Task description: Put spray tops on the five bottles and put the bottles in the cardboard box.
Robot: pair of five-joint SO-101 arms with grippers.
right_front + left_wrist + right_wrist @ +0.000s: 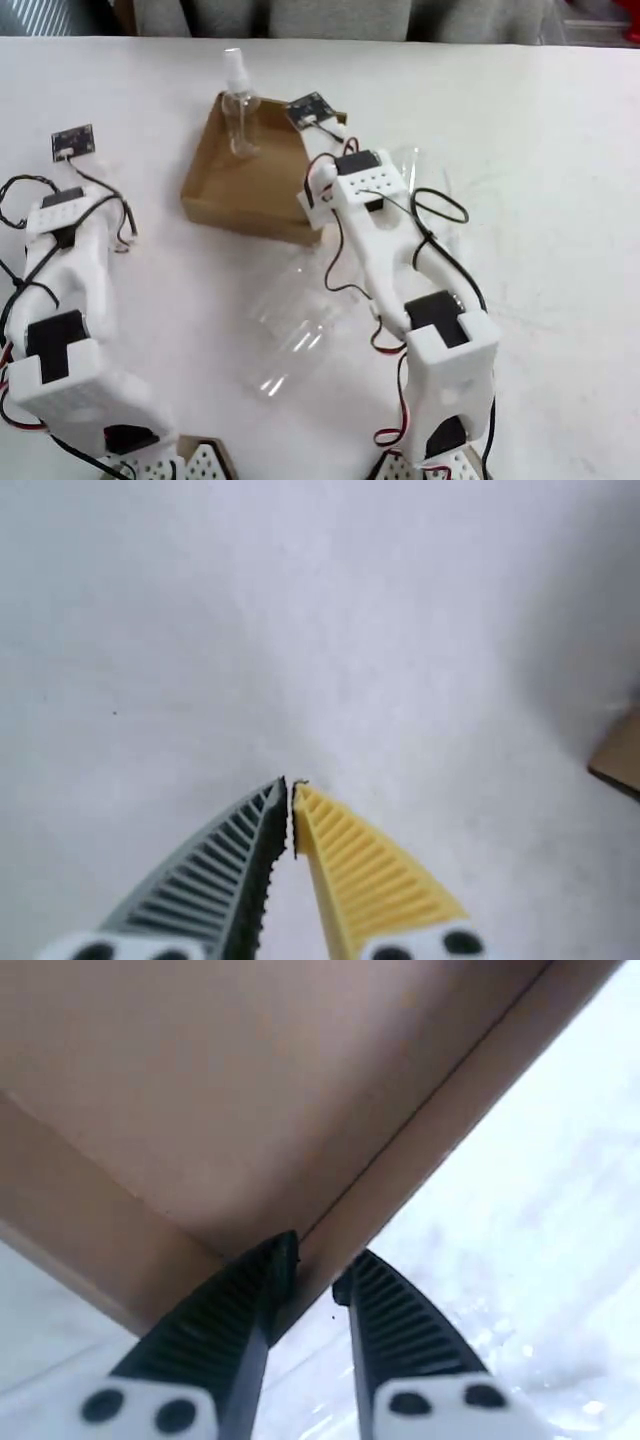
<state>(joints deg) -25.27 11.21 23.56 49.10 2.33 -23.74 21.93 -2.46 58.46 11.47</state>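
The cardboard box (pixel 262 185) sits at the table's middle, with one clear bottle (pixel 240 115) wearing a white spray top standing in its far corner. My right gripper (pixel 315 1265) is at a corner of the box (pixel 200 1090): one finger inside, one outside, shut on the wall. In the high view its wrist (pixel 355 180) hangs over the box's right side. Clear bottles (pixel 290 320) lie on the table in front of the box. My left gripper (pixel 290 790) is shut on nothing, above bare table at the left.
Another clear bottle (pixel 418 165) lies to the right of the right arm's wrist. A corner of the box (pixel 622 760) shows beside my left gripper. The left arm (pixel 65 215) stands well left of the box. Black cables loop beside both arms.
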